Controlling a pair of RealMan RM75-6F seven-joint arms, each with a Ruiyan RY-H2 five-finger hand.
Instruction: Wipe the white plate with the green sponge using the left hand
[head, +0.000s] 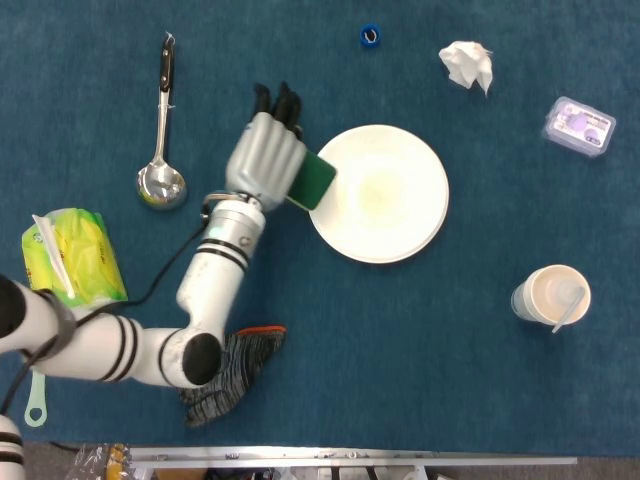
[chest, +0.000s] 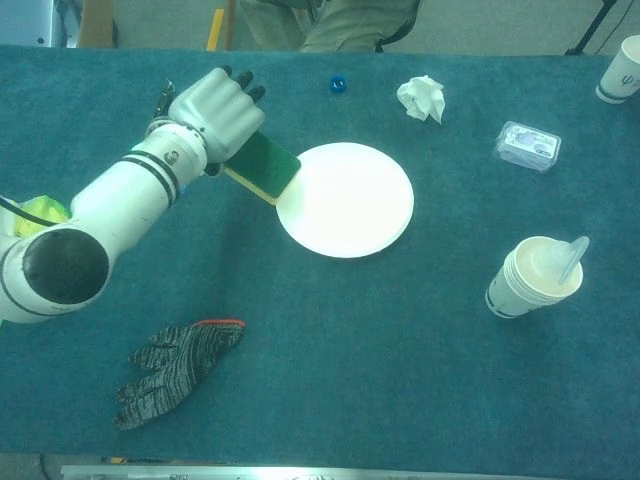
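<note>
The white plate (head: 385, 200) (chest: 352, 198) lies flat on the blue table cloth, near the middle. My left hand (head: 264, 160) (chest: 215, 108) grips the green sponge (head: 313, 181) (chest: 262, 167), which has a yellow underside. The sponge sits at the plate's left rim, just overlapping its edge, with the hand to the left of the plate. My right hand shows in neither view.
A ladle (head: 162, 150) lies left of the hand, a yellow-green packet (head: 70, 252) at the left edge, a knitted glove (chest: 175, 368) in front. A paper cup with a spoon (head: 552, 296), a plastic box (head: 579, 126), crumpled tissue (head: 467, 64) and a blue cap (head: 370, 35) lie right and behind.
</note>
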